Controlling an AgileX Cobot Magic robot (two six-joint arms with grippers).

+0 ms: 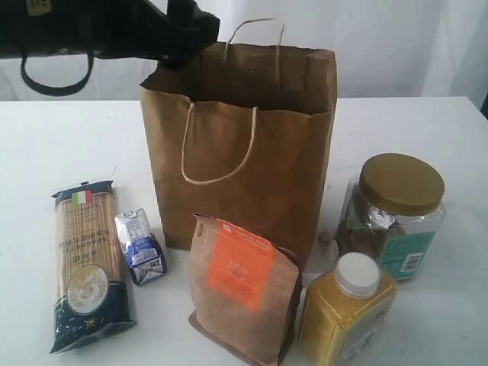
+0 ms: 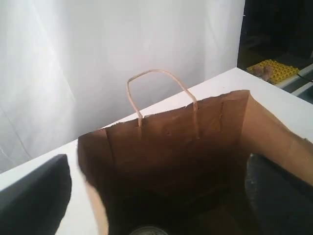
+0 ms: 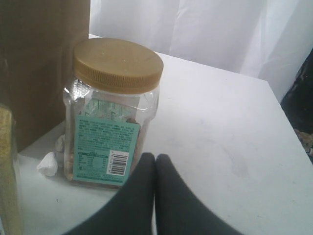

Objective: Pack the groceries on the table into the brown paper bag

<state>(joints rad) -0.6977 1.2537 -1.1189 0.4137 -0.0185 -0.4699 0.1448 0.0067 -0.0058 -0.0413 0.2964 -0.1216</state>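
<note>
Left wrist view alone looks into the upright kraft-brown paper bag (image 2: 171,142), left gripper (image 2: 156,200) spread wide at its mouth, a silvery rim (image 2: 149,230) deep inside; right wrist view shows the right gripper (image 3: 155,161) pressed together near the gold-lidded clear jar (image 3: 115,107) on the white table (image 3: 220,122).

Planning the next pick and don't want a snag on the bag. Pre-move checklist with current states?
1. Left tool open and empty: ok.
2. Left tool clear of brown paper bag: not ok, it hangs over the mouth.
3. Bag upright, mouth open: ok.
4. Right tool ready to grasp: not ok, shut, near gold-lidded clear jar.
5. Bag's contents: cannot tell, only a pale round rim shows at the bottom.
</note>
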